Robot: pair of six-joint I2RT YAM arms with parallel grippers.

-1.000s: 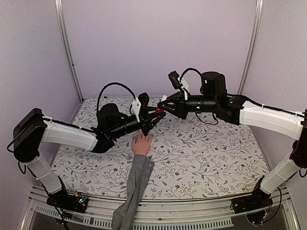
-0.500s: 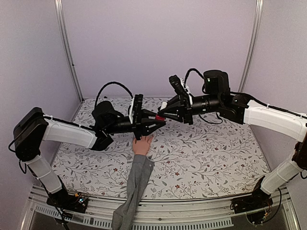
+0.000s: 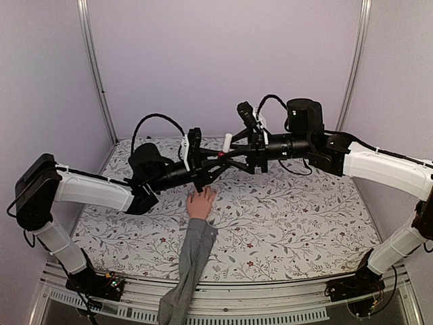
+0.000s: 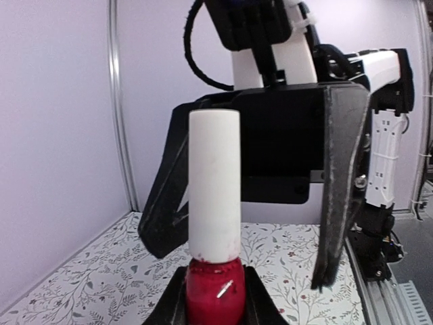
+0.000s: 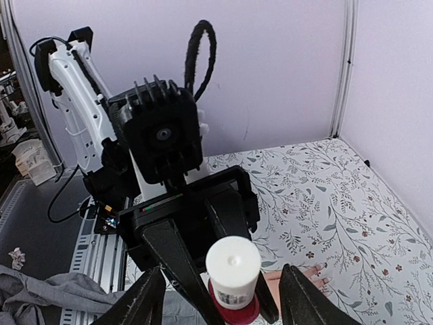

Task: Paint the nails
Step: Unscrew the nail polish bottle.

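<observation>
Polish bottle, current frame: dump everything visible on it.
The polish bottle is small, with a glossy red round body and a tall white cylindrical cap seated on top. A small pale printed label shows on the cap in the right wrist view. The left gripper clamps the red body, holding it in the air above the table, cap uppermost. The right gripper stands open with a finger either side of the cap, apparently clear of it.
</observation>
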